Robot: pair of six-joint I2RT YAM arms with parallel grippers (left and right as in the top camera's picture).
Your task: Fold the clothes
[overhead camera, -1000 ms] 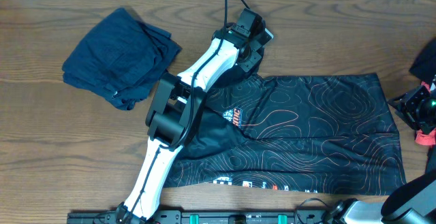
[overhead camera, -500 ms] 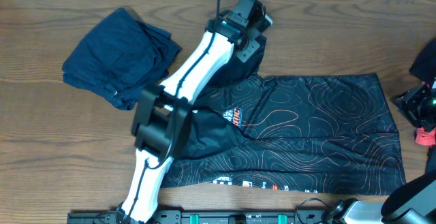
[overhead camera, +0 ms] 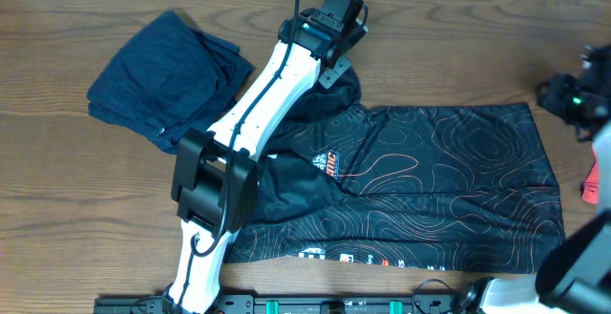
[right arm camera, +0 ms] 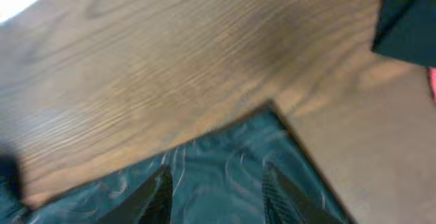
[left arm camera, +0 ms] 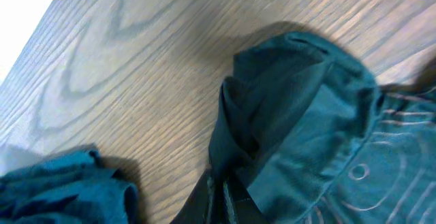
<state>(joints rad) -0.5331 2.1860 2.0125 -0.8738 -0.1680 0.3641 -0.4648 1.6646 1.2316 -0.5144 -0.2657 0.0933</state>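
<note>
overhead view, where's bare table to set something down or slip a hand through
Widest free patch: the table strip behind the jersey, between the left arm and right gripper. Another: the front-left corner, in front of the navy cloth pile and left of that arm. Crowded: the middle under jersey and arm, and the narrow gap between pile and arm.

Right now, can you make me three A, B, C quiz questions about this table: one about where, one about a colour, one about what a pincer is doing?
1. Where is the dark blue heap? A on the jersey; B beside the jersey; C in a box.
2. What colour are the jersey's thin lines? A orange; B green; C pink.
3. What is the left pincer doing? A hanging open; B holding a cup; C pinching the jersey.
Answers: B, wood shows between them; A, orange curls cross the black cloth; C, cloth bunches in its grip.
</note>
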